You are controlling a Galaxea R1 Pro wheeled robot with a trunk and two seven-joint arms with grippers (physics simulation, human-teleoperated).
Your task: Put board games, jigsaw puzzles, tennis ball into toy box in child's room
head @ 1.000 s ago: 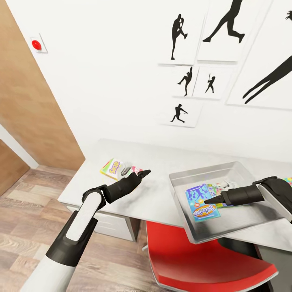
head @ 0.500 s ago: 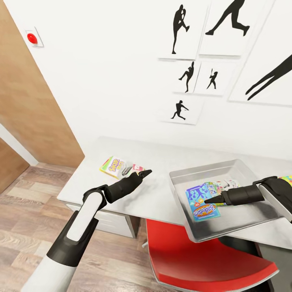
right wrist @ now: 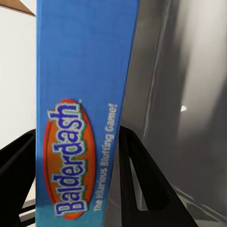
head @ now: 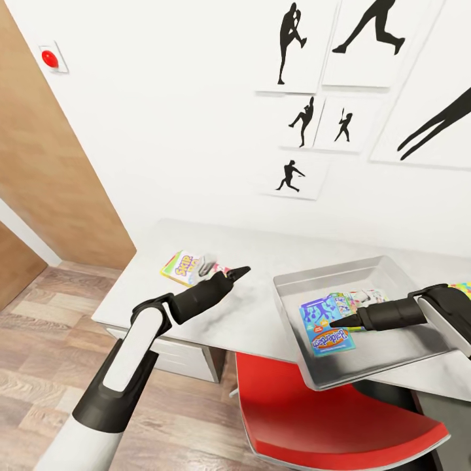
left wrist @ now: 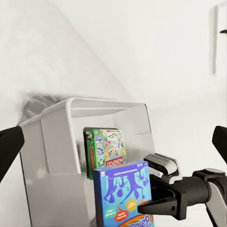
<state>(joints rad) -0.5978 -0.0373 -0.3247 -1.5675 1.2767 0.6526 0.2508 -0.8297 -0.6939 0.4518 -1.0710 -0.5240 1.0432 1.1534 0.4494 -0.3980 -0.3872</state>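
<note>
Presently, the pale grey rectangular toy box [head: 392, 356] with its broad flared rim is seen resting on the light grey table top [head: 261, 314], with one corner overhanging the front edge above a red chair seat [head: 340, 425]. Inside the bin, the light-blue "Balderdash" board game box [head: 325, 325] is held up at a tilt, and the green-edged Monopoly game box [left wrist: 106, 149] lies behind it against the bin floor. The right gripper [head: 337, 323] is clamped on the edge of the light-blue box; in the right wrist view its black fingers [right wrist: 142, 184] are seen on either side of the blue panel [right wrist: 82, 113]. The left gripper [head: 241, 271] is positioned over bare table top between the bin and the slim yellow-red-green game box [head: 186, 265], and is touching neither. Its fingertips appear drawn together to a point in the head view, although in the left wrist view they are seen at opposite borders, so their state cannot be told. The slim box lies flat near the table's far left part. Black sports-silhouette pictures [head: 307, 121] are mounted on the white wall behind the table.
</note>
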